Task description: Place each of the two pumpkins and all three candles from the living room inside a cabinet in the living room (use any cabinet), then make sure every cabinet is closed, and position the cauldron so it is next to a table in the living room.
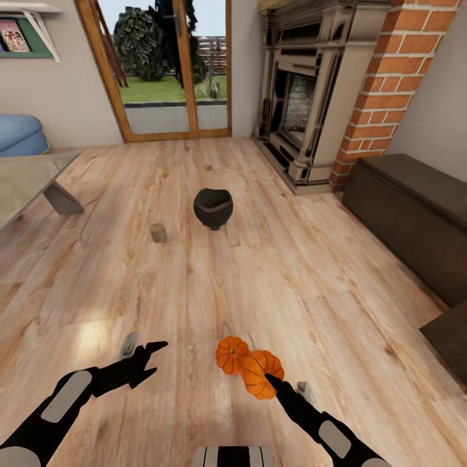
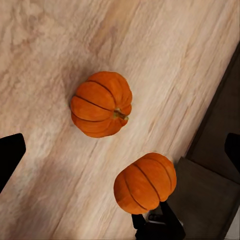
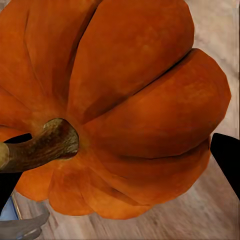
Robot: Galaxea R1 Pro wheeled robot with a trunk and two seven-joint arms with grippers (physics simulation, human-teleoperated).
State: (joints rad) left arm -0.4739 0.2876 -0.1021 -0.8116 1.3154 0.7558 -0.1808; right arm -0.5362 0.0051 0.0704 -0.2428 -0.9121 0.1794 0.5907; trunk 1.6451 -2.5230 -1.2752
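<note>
Two orange pumpkins show near my base. One pumpkin (image 1: pixel 231 354) (image 2: pixel 100 104) rests on the wood floor. The other pumpkin (image 1: pixel 258 373) (image 2: pixel 145 182) (image 3: pixel 135 100) sits between the fingers of my right gripper (image 1: pixel 267 381) (image 3: pixel 120 160), which is shut on it, just above the floor. My left gripper (image 1: pixel 152 360) (image 2: pixel 120 152) hangs open and empty to the left of them. The black cauldron (image 1: pixel 213 207) stands mid-floor with a stubby tan candle (image 1: pixel 158 233) to its left. The dark cabinet (image 1: pixel 415 211) runs along the right wall. The glass table (image 1: pixel 26 185) is at the left.
A stone fireplace (image 1: pixel 305 97) with a brick column stands at the back right, beside glass patio doors (image 1: pixel 168 65). A dark block (image 1: pixel 447 337) juts out at the right edge. Small grey pieces are part of my grippers.
</note>
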